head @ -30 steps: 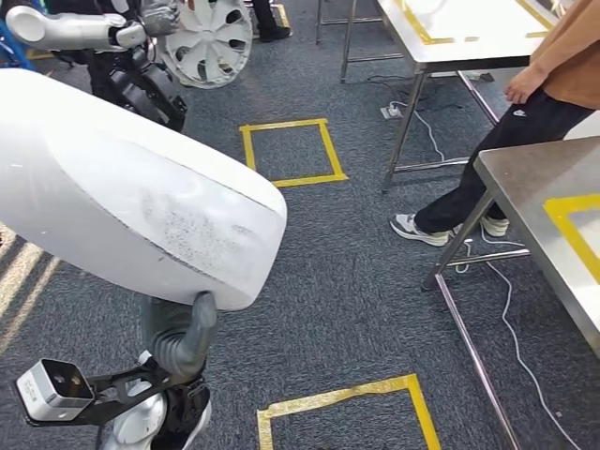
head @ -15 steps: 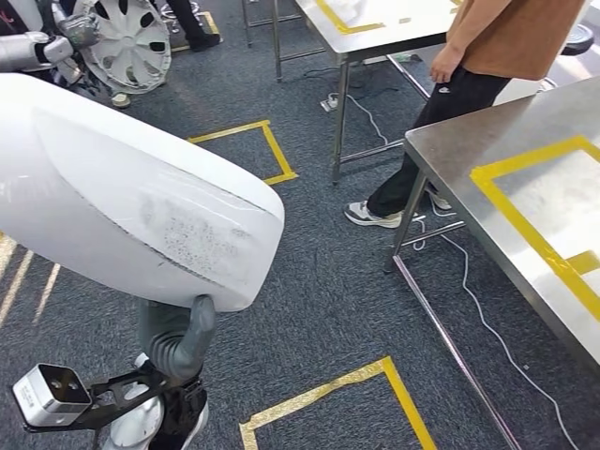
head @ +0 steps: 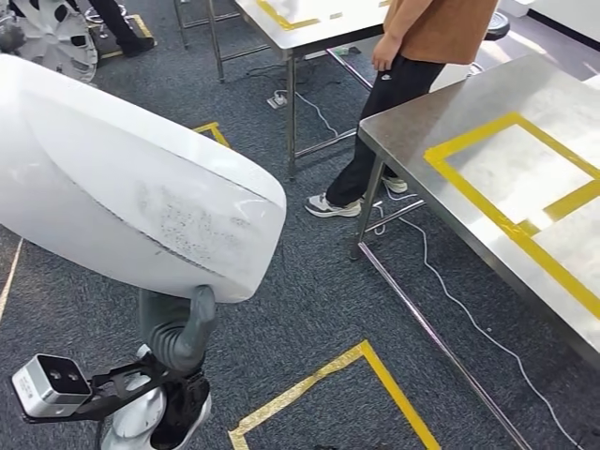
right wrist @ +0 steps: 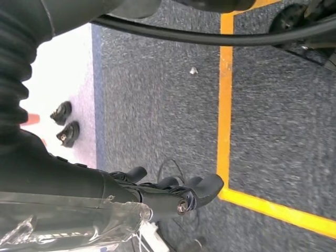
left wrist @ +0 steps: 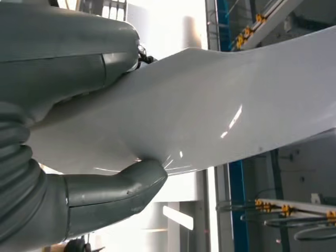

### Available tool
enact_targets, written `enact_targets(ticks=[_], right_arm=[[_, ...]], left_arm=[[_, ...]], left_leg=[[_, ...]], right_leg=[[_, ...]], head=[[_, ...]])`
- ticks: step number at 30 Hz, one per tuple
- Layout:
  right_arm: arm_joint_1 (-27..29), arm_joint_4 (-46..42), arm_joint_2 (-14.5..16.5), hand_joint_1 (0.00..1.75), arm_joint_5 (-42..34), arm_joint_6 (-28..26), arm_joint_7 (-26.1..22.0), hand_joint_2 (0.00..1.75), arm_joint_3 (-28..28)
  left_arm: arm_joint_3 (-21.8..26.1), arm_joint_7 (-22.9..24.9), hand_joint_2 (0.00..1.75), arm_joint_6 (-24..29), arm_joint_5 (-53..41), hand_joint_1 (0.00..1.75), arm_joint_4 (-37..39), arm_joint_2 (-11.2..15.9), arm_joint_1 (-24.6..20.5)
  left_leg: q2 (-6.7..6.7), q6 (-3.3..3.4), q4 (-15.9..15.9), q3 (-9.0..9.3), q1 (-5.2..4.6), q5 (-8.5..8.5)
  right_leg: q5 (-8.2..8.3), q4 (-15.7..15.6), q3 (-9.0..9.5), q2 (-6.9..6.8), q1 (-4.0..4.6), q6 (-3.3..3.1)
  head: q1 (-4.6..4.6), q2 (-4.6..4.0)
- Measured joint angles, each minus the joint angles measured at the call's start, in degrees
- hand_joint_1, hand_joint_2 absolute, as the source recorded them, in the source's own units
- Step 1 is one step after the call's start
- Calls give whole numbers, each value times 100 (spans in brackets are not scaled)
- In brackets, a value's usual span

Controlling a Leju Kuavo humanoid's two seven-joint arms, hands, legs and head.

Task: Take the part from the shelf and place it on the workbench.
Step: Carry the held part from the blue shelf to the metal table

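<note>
White part (head: 134, 187), large and curved, fills the head view from 9 to 11 o'clock, gripped from below by the left hand (head: 177, 333). Workbench (head: 453, 122) at 2 o'clock. Right hand (right wrist: 170, 191) hangs, fingers curled, holding nothing.

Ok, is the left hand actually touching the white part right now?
Touching. The left wrist view shows the left hand holding the white part, thumb pressed on one face and fingers on the other.

Left robot hand (left wrist: 79, 152) gripping white part (left wrist: 222, 110)
</note>
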Motion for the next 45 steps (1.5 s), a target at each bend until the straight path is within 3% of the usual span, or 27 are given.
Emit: enact_targets(ticks=[2, 3, 6, 8, 10, 12, 13, 15, 17, 19, 21, 22, 23, 25, 27, 28, 29, 32, 34, 36, 38, 40, 42, 43, 44, 45], right_arm=[[-16, -3, -2, 0, 11, -5, 4, 175, -5], [-29, -5, -2, 0, 13, -7, 4, 175, -7], [-33, -5, 2, 0, 13, -3, 4, 175, -10], [-23, -5, 5, 0, 14, 3, 4, 175, -15], [-32, -5, 9, 0, 16, 10, 4, 175, -19], [-34, -5, 10, 0, 18, 18, 7, 175, -21], [-27, -5, 10, 0, 18, 21, 9, 175, -22], [-14, -5, 10, 0, 19, 26, 13, 175, -23], [-17, -5, 9, 0, 20, 29, 9, 175, -24], [-14, -5, 9, 0, 26, 28, 4, 175, -25], [20, -6, 8, 0, 34, 27, 8, 175, -26], [41, -5, 7, 0, 35, 26, 16, 175, -26], [53, -5, 6, 0, 37, 22, 26, 175, -26], [52, -7, 2, 0, 38, 13, 42, 175, -26], [44, -8, -2, 0, 37, 5, 45, 175, -26], [46, -8, -4, 0, 36, 4, 46, 175, -27], [54, -8, -7, 0, 35, 4, 46, 175, -29], [59, -9, -19, 0, 30, 10, 45, 175, -36], [39, -11, -26, 0, 25, 16, 40, 175, -39], [28, -12, -27, 0, 20, 28, 32, 175, -42], [33, -12, -26, 0, 20, 38, 29, 175, -46], [24, -12, -24, 0, 27, 42, 29, 175, -48], [14, -12, -23, 0, 32, 50, 29, 175, -48], [17, -12, -23, 0, 33, 53, 31, 175, -48], [21, -12, -23, 0, 35, 57, 36, 175, -48], [25, -12, -23, 0, 38, 59, 40, 175, -48]], left_arm=[[-23, -1, 175, 1, -2, 169, 0, 1, -9], [-37, -1, 175, 3, -3, 169, 0, 1, -16], [-72, -2, 175, 13, -11, 169, -1, 1, -33], [-83, -2, 175, 16, -20, 169, -2, 2, -39], [-84, -2, 175, 20, -23, 169, -2, 13, -41], [-84, -2, 175, 25, -21, 169, -2, 30, -38], [-84, -2, 175, 30, -16, 169, -2, 38, -37], [-85, -2, 175, 39, -2, 169, -2, 49, -38], [-86, -2, 175, 44, 9, 169, -2, 52, -43], [-87, -2, 175, 54, 14, 169, -2, 52, -45], [-90, -2, 175, 77, 15, 169, -3, 48, -44], [-92, -2, 175, 91, 15, 169, -3, 42, -42], [-93, -2, 175, 101, 14, 169, -6, 38, -39], [-91, -2, 175, 111, 13, 169, -11, 34, -17], [-86, -1, 175, 118, 13, 169, -13, 37, 8], [-84, -1, 175, 119, 12, 169, -13, 38, 13], [-84, 0, 175, 118, 11, 169, -13, 39, 15], [-85, -1, 175, 104, 13, 169, -14, 38, 12], [-85, -2, 175, 96, 19, 169, -15, 36, 6], [-91, -2, 175, 75, 44, 169, -15, 33, -7], [-108, -2, 175, 38, 79, 169, -14, 29, -37], [-122, -2, 175, 9, 96, 169, -10, 31, -68], [-129, -1, 175, -2, 95, 169, 1, 40, -78], [-137, -1, 175, -4, 90, 169, 8, 44, -79], [-149, -1, 175, -5, 86, 169, 13, 45, -82], [-164, -1, 175, -5, 83, 169, 15, 46, -85]], left_leg=[[107, -49, 9, 41, -28, -45], [151, -74, 14, 55, -41, -62], [239, -155, 7, 83, -37, -95], [38, -223, 206, 8, -13, -249], [-225, -265, 832, -303, -1, -571], [-290, -278, 1471, -665, -1, -776], [-297, -279, 1557, -740, 0, -725], [-357, -275, 1121, -576, 13, -349], [-641, -275, 397, -242, 65, -17], [-843, -237, 56, -93, 91, 50], [-749, -153, 20, -86, 82, 58], [-681, -108, 9, -78, 82, 68], [-605, -65, -3, -69, 83, 75], [-442, -3, -13, -59, 59, 70], [-274, 21, -12, -56, 32, 57], [-195, 24, -11, -52, 27, 50], [-122, 21, -11, -43, 25, 40], [62, -33, -1, 14, 2, -13], [154, -85, 10, 36, -31, -38], [245, -137, 3, 46, -34, -50], [142, -204, 94, 23, -13, -145], [-134, -254, 604, -216, 1, -430], [-275, -272, 1346, -618, 2, -717], [-290, -272, 1552, -749, 2, -734], [-301, -267, 1549, -777, 3, -636], [-328, -260, 1328, -692, 8, -444]], right_leg=[[233, -690, 399, -207, 36, -34], [271, -864, 494, -261, 53, -58], [276, -924, 491, -121, 65, -149], [296, -954, 505, 1, 34, -205], [305, -965, 512, 129, 6, -238], [305, -964, 512, 277, -3, -248], [306, -963, 514, 356, -8, -247], [312, -961, 520, 522, -28, -231], [321, -947, 497, 683, -40, -179], [346, -954, 450, 816, -48, -101], [380, -994, 407, 919, -72, -25], [359, -967, 382, 851, -65, 0], [277, -842, 314, 707, -52, 19], [-62, -220, 30, 306, -20, 36], [-365, 498, -301, 138, -20, 48], [-381, 630, -350, 113, -20, 50], [-293, 535, -280, 89, -19, 49], [158, -553, 358, -176, -2, 25], [235, -909, 552, -277, 28, -31], [243, -923, 535, -157, 40, -105], [263, -951, 542, -38, 18, -169], [281, -972, 551, 83, -16, -214], [287, -972, 543, 223, -27, -229], [287, -972, 542, 299, -29, -229], [289, -971, 544, 378, -32, -226], [294, -970, 547, 459, -39, -218]], head=[[-3, 0], [-7, 0], [-16, 0], [-26, 0], [-50, 0], [-63, 0], [-62, 0], [-62, 0], [-66, 0], [-72, 0], [-75, 0], [-70, 0], [-51, 0], [-21, 0], [-13, 0], [-13, 0], [-11, 0], [-10, 0], [-15, 0], [-16, 0], [-20, 1], [-41, 1], [-56, 0], [-60, 0], [-58, 0], [-59, 0]])
